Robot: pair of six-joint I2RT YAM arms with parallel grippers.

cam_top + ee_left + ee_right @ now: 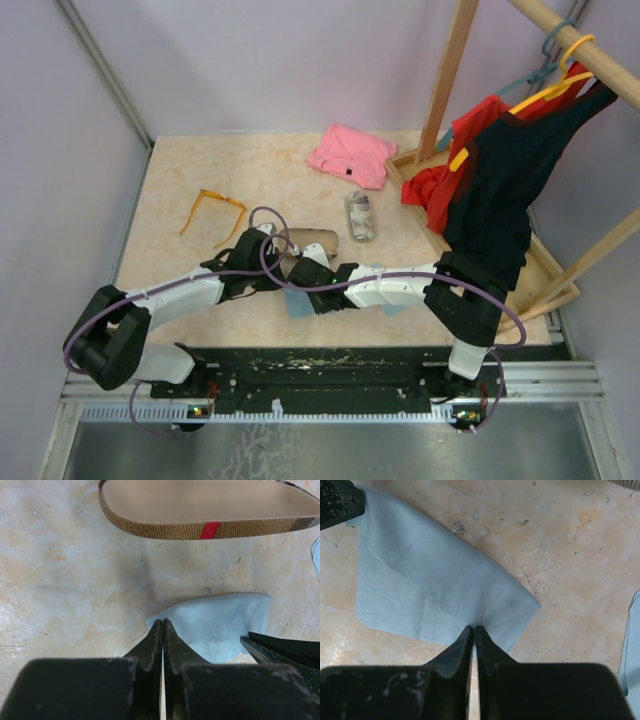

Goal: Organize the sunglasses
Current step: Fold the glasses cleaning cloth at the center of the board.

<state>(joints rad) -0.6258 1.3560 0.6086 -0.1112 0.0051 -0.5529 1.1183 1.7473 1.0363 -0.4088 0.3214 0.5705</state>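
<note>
While both jaws pinch the blue cloth (435,585), orange sunglasses (220,197) lie apart — outside the brown case (210,502).

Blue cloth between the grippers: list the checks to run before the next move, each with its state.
1. Left gripper shut on a corner of the cloth: ok.
2. Right gripper shut on the cloth's opposite edge: ok.
3. Cloth apart from the case: ok, a gap shows between them.
4. Cloth lifted: not ok, it lies on the table.
5. Orange sunglasses apart from both arms: ok.
6. Red sunglasses located: not ok, in no view.
</note>
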